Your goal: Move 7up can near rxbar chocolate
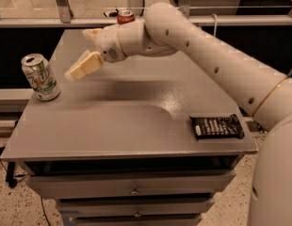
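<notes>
The 7up can (40, 76), silver-white with green lettering, stands upright at the left edge of the grey table (117, 126). The rxbar chocolate (216, 126), a flat black bar with white lettering, lies near the table's front right corner. My gripper (84, 51) hovers above the table's left part, just right of the can and a little above it, not touching it. Its cream fingers (84, 67) are spread apart and hold nothing. The can and the bar are far apart, on opposite sides of the table.
A red Coca-Cola can (125, 17) stands at the table's back edge, partly hidden behind my arm (207, 55). The arm spans the table from the right. Drawers (132, 189) sit below the tabletop. A rail runs behind.
</notes>
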Motion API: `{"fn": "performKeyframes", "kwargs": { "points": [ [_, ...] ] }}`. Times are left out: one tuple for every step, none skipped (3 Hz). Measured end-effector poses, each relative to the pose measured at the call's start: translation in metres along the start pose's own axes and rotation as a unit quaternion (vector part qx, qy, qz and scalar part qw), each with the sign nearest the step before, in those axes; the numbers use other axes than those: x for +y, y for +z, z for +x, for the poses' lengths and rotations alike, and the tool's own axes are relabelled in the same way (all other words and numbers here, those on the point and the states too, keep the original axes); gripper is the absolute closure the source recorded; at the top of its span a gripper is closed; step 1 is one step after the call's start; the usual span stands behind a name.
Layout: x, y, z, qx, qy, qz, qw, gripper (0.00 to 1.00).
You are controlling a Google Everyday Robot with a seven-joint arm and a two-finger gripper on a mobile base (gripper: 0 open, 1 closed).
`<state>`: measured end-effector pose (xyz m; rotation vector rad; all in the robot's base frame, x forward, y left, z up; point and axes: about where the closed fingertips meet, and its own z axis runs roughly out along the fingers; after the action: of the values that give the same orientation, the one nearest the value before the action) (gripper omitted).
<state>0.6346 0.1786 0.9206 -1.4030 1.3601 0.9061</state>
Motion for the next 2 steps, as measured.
{"fn": "performKeyframes", "kwargs": {
  "points": [
    [0.007, 0.048, 0.003, -0.023, 0.012, -0.023, 0.9994, 0.0],
    [0.016, 0.08, -0.002, -0.039, 0.027, -0.049, 0.9977, 0.0]
  ]
}}
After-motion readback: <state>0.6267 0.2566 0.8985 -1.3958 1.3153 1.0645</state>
